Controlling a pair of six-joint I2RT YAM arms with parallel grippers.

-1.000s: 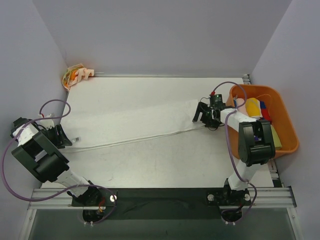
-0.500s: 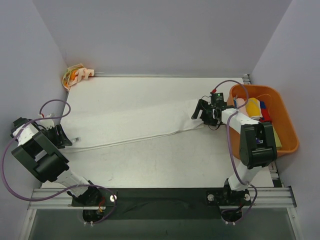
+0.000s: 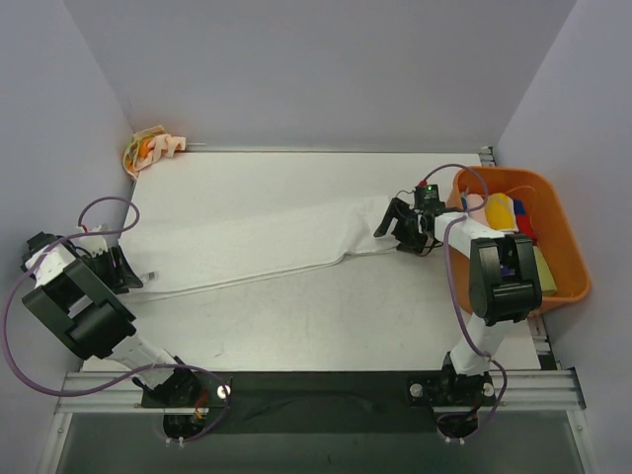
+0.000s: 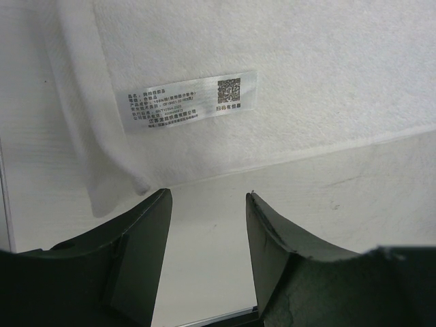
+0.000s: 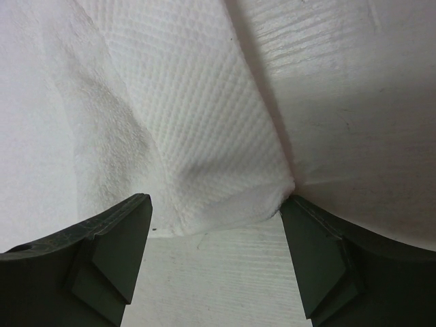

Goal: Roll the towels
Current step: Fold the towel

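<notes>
A large white towel (image 3: 257, 242) lies stretched across the table from left to right. Its left end, with a printed label (image 4: 191, 102), lies just ahead of my left gripper (image 4: 208, 197), which is open with bare table between its fingers. In the top view the left gripper (image 3: 131, 271) sits at the towel's left corner. My right gripper (image 5: 214, 204) is open, and the folded right end of the towel (image 5: 204, 150) lies at its fingertips without being clamped. In the top view the right gripper (image 3: 387, 225) is at that end. A cream towel with orange blotches (image 3: 150, 148) lies bunched in the far left corner.
An orange plastic bin (image 3: 578, 276) stands at the right edge of the table, right behind my right arm, holding small coloured rolled towels (image 3: 502, 212). Walls close in the table on the left, back and right. A metal rail (image 3: 316, 380) runs along the near edge.
My right gripper has slid a little to the left and away, and the towel's right end has shifted left with it. The left arm has not moved.
</notes>
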